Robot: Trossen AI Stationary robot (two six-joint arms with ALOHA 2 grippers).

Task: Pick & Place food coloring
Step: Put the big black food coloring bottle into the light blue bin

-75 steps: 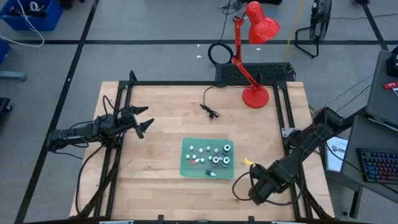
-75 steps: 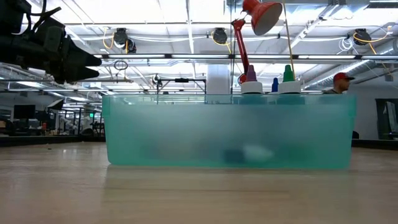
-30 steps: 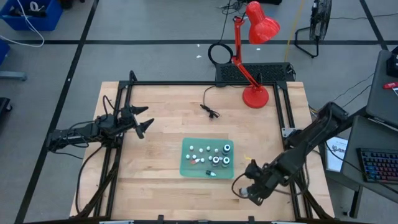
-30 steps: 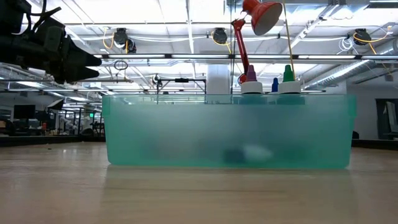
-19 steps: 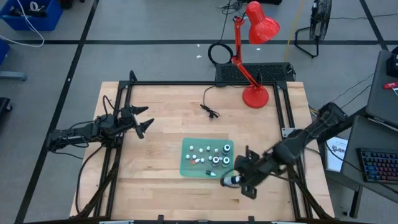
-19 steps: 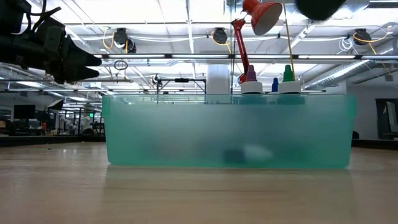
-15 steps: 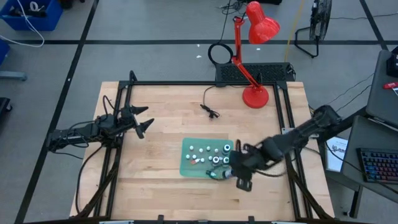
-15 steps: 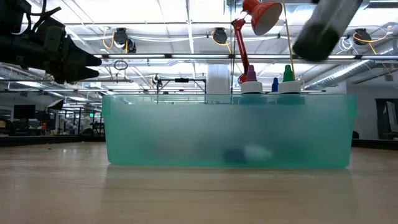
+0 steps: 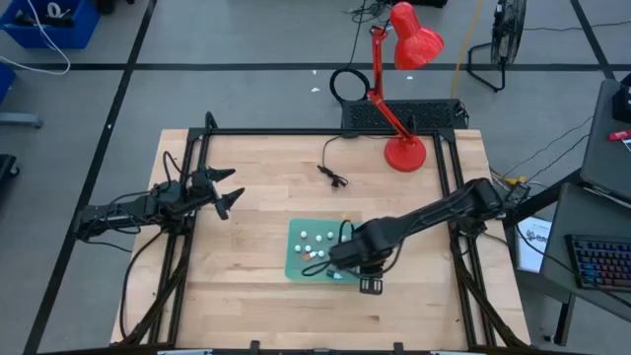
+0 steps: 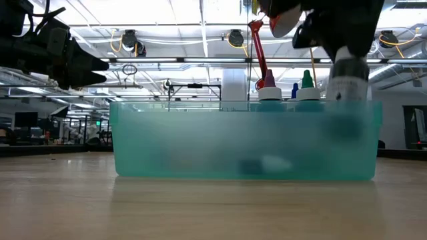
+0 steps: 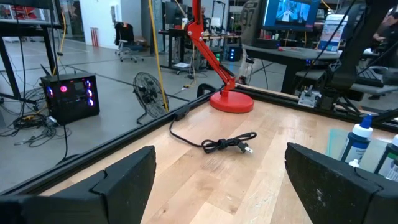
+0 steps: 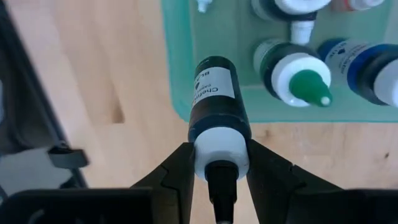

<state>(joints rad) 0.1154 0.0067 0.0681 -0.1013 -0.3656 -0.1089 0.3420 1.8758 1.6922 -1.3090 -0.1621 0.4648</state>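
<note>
Right gripper (image 12: 219,163) fingers pinching dark food coloring bottle (image 12: 217,109) over green tray (image 9: 294,264) edge; left gripper (image 9: 229,193) fingers spread, near desk (image 9: 256,177) left edge.

Tray mid-tabletop, right arm reaching over its right end, left arm waiting at the left edge.

The tray (image 9: 294,258) sits near the middle of the tabletop (image 9: 256,296), toward the front. Small bottles (image 9: 311,242) stand inside it, with larger ones (image 12: 292,73) grouped at its right end. The right gripper (image 9: 353,258) hangs over that right end, its jaws clamped on a bottle (image 12: 217,118) above the tray's edge. The left gripper (image 9: 229,193) hovers well apart, above the tabletop's left side. A lamp (image 9: 403,153) stands at the back right corner, and a loose cable (image 9: 333,176) lies between it and the tray.
</note>
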